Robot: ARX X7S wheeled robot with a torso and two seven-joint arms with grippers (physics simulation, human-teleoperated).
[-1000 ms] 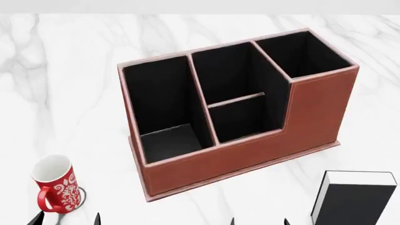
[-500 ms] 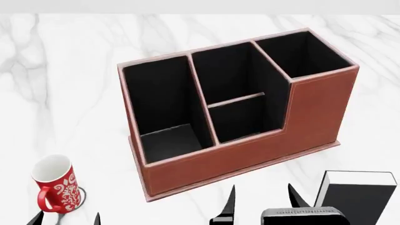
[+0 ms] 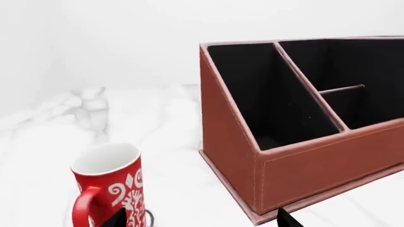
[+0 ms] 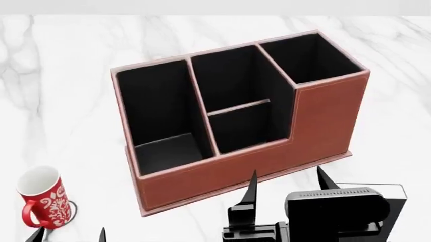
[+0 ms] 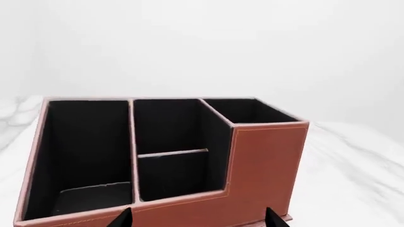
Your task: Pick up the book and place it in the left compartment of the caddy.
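Starting with the left wrist view, the reddish-brown leather-look caddy (image 3: pixel 303 142) stood on the white marble table (image 3: pixel 170 142) with its large black-lined left compartment (image 3: pixel 268 94) empty; a red-and-white patterned mug (image 3: pixel 110 182) stood near it, and the left gripper (image 3: pixel 200 219) showed two spread tips holding nothing.

In the head view, the thick black hardcover book (image 4: pixel 397 199) lay on the table just in front of the caddy's right end, mostly hidden behind the right gripper (image 4: pixel 286 181). That gripper's fingers stood parted, beside the book and not around it. Judged from this, no grasp was made; pick-up and placement both remained.

Compared with half a second earlier, the right gripper had risen further into view and the caddy and mug sat slightly further left.

In the right wrist view, the parted tips framed the caddy's front wall; the book was not visible.
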